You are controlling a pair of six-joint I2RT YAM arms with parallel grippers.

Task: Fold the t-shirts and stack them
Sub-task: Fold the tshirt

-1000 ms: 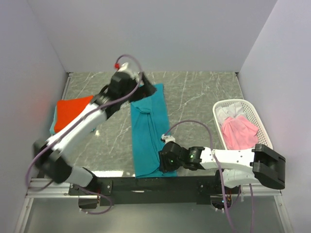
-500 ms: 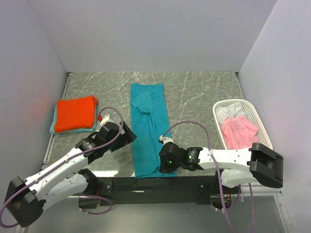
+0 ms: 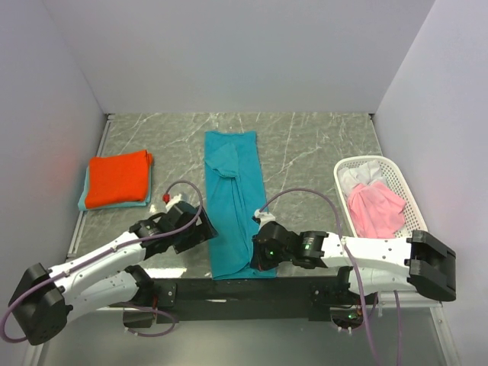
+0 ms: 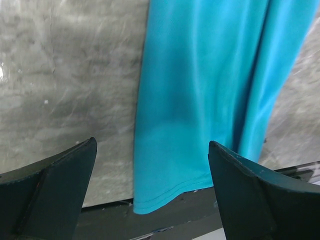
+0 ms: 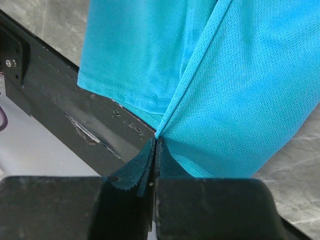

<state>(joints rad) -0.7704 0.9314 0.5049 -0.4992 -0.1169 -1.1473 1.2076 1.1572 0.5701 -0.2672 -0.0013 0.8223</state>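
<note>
Two black fingers [image 5: 135, 170] of the right gripper [image 5: 154, 144] are squeezed tight together on the bottom edge of the teal-blue shirt [image 5: 240, 85]. The cloth rises from their tips in a sharp fold that runs to the upper right of the right wrist view. In the top view this gripper [image 3: 259, 255] sits at the lower right corner of the shirt [image 3: 232, 191], low in the middle of the frame. The left gripper [image 4: 152, 145] has its fingers spread wide apart and holds nothing. In its wrist view the bottom hem of the shirt [image 4: 200, 75] shows between the two fingers. From above, the left gripper [image 3: 200, 229] is just beside the shirt's lower left edge. The shirt lies as a long narrow strip on the gray table [image 3: 305, 152], from the upper middle down to the black bar [image 3: 191, 290] at the bottom. At the left, a folded orange-red shirt [image 3: 118, 177] rests on a light teal shirt [image 3: 82, 200]. At the right, a white basket [image 3: 412, 200] holds a pink shirt [image 3: 375, 210] and a white shirt [image 3: 354, 177].
</note>
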